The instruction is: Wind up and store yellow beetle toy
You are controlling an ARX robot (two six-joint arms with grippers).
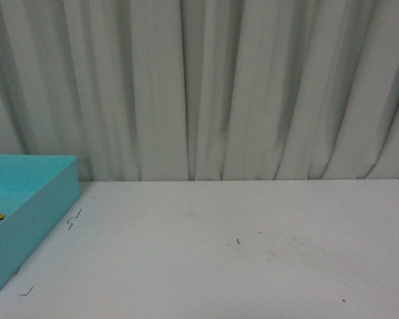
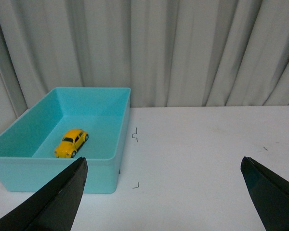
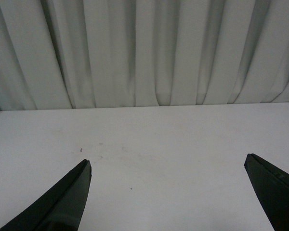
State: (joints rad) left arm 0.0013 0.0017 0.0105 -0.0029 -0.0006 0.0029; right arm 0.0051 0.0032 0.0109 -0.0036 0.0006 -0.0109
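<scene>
Inside smooth teal rectangular bin [image 2: 19,166], glossy rounded yellow beetle toy [image 2: 71,143], L claw [image 2: 164,180] & R claw [image 3: 167,185] spread wide

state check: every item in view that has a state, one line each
yellow beetle toy: on its wheels inside the bin, ungripped
teal bin: open-topped, on the table, holds only the toy
left gripper: open, empty, clear of the bin
right gripper: open, empty, over bare table

Both wrist views show matte black fingers [image 2: 58,202] [image 3: 62,202], smooth and tapering to blunt tips.
</scene>
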